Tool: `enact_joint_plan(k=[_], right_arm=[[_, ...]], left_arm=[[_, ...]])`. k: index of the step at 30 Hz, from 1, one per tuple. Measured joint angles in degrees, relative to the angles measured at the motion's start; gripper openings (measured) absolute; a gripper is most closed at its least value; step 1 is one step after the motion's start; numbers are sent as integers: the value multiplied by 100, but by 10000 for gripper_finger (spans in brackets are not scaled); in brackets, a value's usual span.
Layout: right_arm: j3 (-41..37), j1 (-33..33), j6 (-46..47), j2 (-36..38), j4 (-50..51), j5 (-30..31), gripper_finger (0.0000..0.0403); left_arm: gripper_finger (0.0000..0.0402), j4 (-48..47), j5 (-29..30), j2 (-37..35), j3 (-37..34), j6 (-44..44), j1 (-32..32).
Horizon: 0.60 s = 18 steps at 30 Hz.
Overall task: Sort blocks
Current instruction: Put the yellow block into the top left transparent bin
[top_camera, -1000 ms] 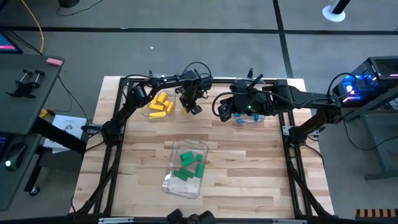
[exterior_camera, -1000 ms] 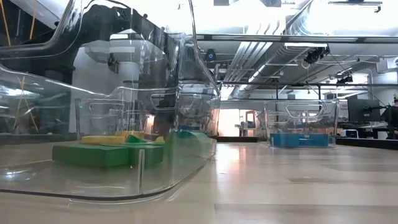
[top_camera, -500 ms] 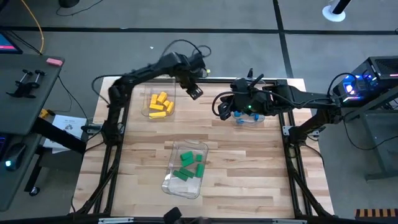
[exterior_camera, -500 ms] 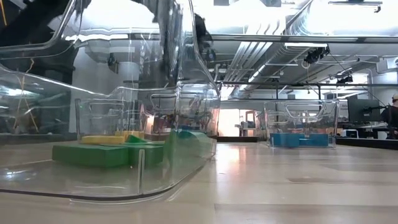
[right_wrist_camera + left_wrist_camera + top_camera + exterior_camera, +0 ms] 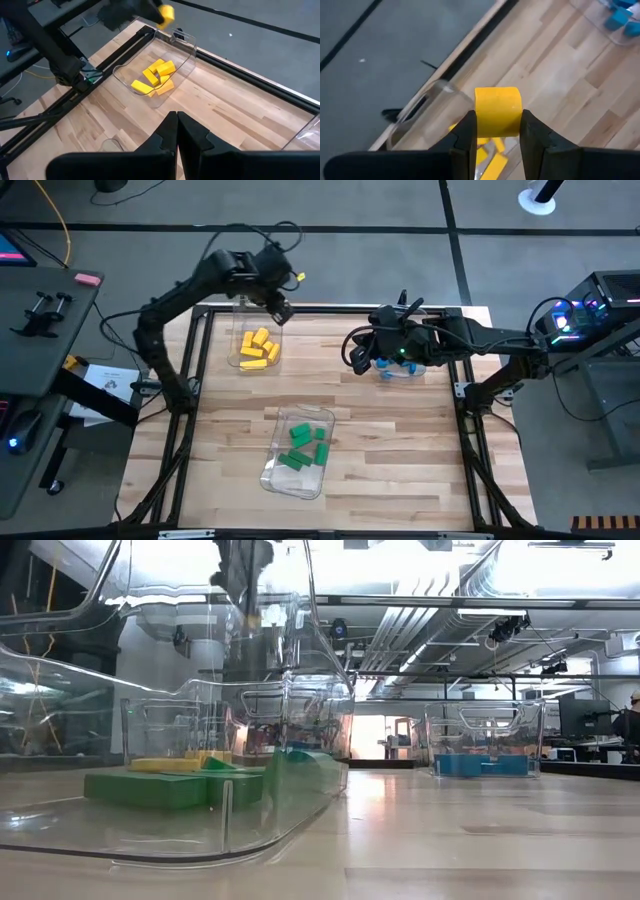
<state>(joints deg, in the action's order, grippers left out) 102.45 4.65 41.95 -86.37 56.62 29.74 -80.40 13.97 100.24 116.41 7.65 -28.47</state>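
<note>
Light wooden table (image 5: 400, 450) in a black frame, grey floor around it. Three clear plastic bins on it: one far left (image 5: 240, 355), one far right (image 5: 408, 373), one near the middle lying at a slant (image 5: 285, 475). Off the table to the left, a dark side desk (image 5: 40, 330) with a pink eraser (image 5: 88, 278); to the right, a computer with blue lights (image 5: 585, 310).

Yellow blocks (image 5: 258, 348), green blocks (image 5: 304, 446), blue blocks (image 5: 482, 764), dark gripper (image 5: 496, 134).
</note>
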Motion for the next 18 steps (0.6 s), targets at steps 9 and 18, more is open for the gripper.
enact_joint_plan(k=[9, 18], right_arm=[[0, 0, -107, 0, 2, -8, 0], [0, -14, -103, 0, -48, -20, 0]], left_arm=[[75, 636, 202, -1590, -2260, 806, 325], [82, 2746, 119, -3203, -5431, 1560, 534]])
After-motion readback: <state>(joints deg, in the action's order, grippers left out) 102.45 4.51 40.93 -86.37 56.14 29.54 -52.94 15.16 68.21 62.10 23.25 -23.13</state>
